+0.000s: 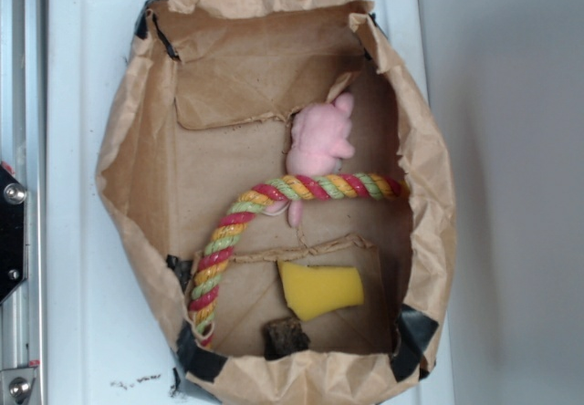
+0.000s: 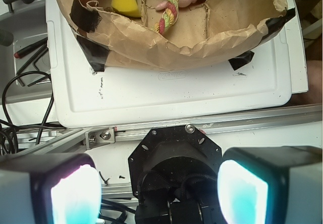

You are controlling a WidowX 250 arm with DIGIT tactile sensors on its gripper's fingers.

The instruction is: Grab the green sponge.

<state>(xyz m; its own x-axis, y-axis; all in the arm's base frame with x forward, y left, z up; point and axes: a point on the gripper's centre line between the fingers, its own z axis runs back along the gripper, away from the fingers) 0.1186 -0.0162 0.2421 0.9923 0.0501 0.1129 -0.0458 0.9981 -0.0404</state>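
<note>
We are seeing the sponge (image 1: pixel 319 289) showing plain yellow, not green. The rope (image 1: pixel 239 220) is twisting in red, yellow and light green stripes. The plush toy (image 1: pixel 318 140) is looking pale pink. The chunk (image 1: pixel 286 337) is reading dark brown. The paper bag (image 1: pixel 137 159) is showing kraft brown with black tape (image 1: pixel 415 332) at its corners, sitting on a white tray (image 1: pixel 78 104). The tool's pads (image 2: pixel 75 196) are glowing pale cyan-white within black housings.

White tray (image 1: pixel 82 150) on grey surface (image 1: pixel 511 195), alu rail (image 2: pixel 202 125).
</note>
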